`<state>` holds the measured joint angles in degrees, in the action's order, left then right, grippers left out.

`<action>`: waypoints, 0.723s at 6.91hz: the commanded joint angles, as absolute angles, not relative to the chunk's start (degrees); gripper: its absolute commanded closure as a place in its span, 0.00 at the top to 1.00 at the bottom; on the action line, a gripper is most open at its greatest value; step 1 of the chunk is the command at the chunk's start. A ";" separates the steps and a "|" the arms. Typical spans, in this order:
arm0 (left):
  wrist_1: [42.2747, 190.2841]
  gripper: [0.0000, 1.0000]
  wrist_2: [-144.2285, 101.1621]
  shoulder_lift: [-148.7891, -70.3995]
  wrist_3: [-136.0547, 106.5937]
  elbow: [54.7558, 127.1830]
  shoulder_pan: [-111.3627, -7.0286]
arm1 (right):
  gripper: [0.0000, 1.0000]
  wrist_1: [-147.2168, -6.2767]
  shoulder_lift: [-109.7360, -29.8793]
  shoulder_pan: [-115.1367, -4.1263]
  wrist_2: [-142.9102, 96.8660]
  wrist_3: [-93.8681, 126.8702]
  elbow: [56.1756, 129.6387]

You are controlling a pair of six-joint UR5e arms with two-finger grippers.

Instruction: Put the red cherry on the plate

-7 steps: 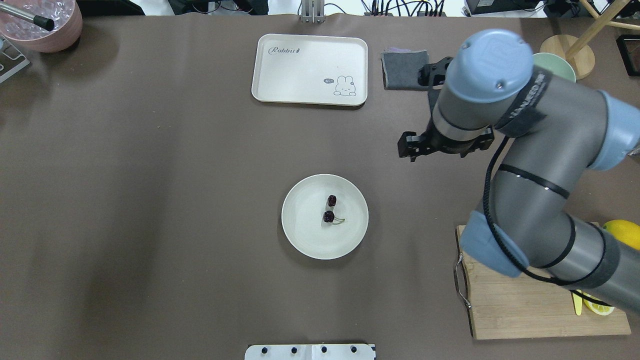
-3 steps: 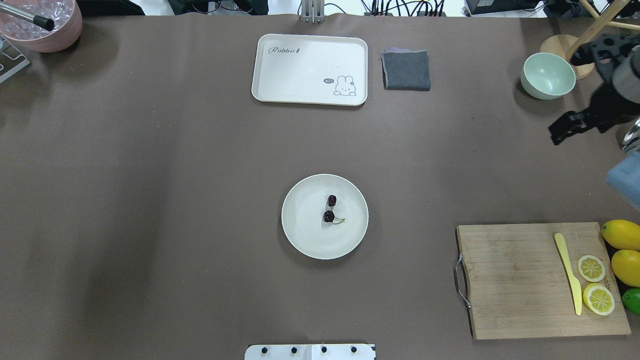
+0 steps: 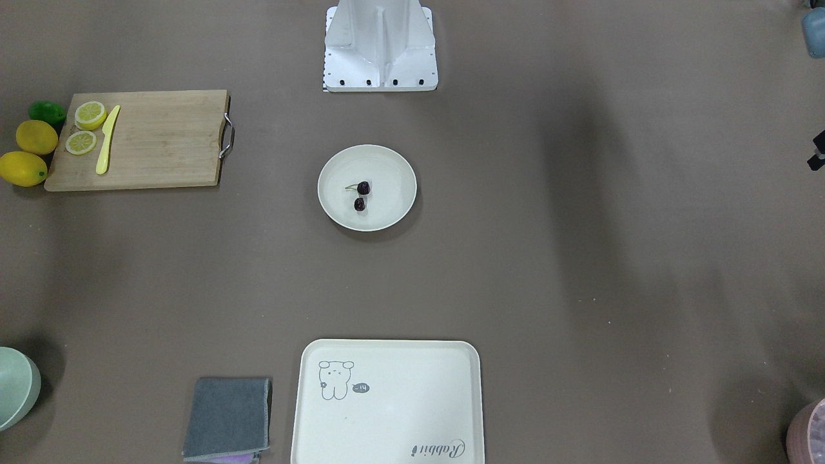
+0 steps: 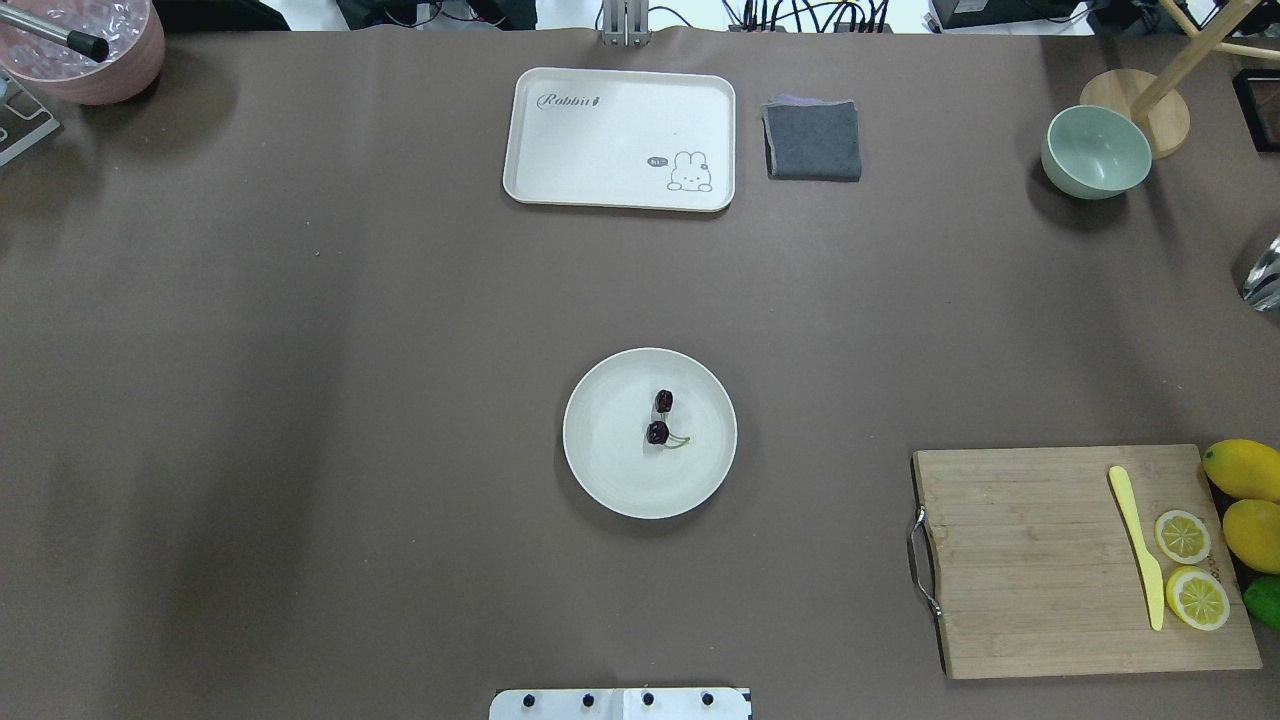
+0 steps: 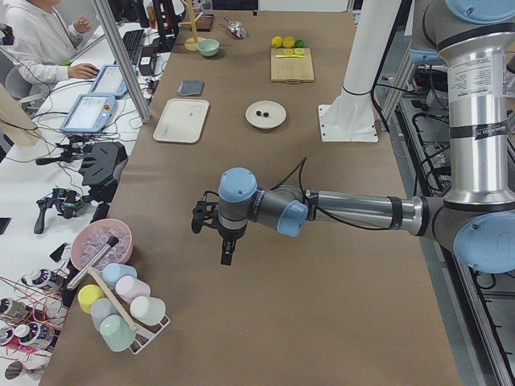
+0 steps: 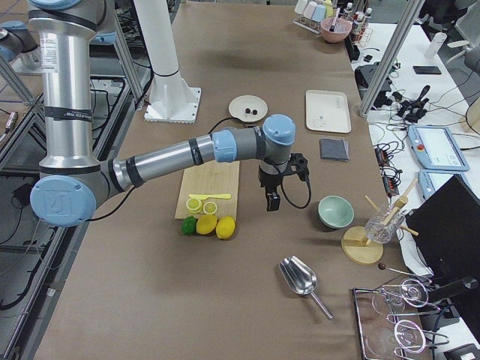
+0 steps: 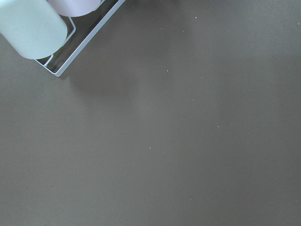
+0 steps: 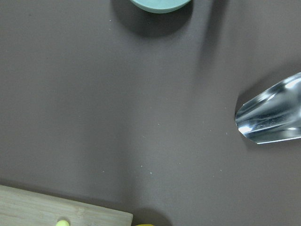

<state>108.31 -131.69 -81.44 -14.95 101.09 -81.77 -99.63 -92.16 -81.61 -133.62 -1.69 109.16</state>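
Note:
The red cherry point(image 4: 658, 420), two dark maroon balls on a thin green stem, lies near the middle of the round cream plate point(image 4: 610, 485), with nothing touching it. It shows the same way in the front-facing view, cherry point(image 3: 361, 195) on plate point(image 3: 390, 169). Neither gripper appears overhead. The right gripper point(image 6: 272, 201) hangs over the table between the cutting board and the green bowl, far from the plate. My left gripper point(image 5: 228, 253) hangs over bare table near the cup rack. I cannot tell whether either is open or shut. Both wrist views show no fingers.
A cream rabbit tray point(image 4: 620, 140) and a grey cloth point(image 4: 812, 140) lie at the far side. A green bowl point(image 4: 1095, 152), a cutting board point(image 4: 1040, 560) with a yellow knife point(image 4: 1135, 545), lemons point(image 4: 1245, 470) and a metal scoop point(image 6: 300, 277) fill the right end.
The right arm has swung away to the right from above the table and left the overhead view. The cherry and the plate have not moved.

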 commanded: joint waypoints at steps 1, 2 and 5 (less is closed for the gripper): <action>111.01 0.97 -131.84 -80.07 -13.97 101.07 -80.95 | 1.00 -99.49 -94.48 -85.34 -137.27 -5.44 108.46; 111.18 0.98 -131.92 -79.98 -13.89 101.25 -80.95 | 1.00 -99.14 -94.83 -85.60 -137.29 -8.93 107.41; 112.41 0.98 -135.62 -80.42 -11.61 100.56 -80.95 | 1.00 -98.01 -94.31 -86.92 -136.85 -10.29 105.82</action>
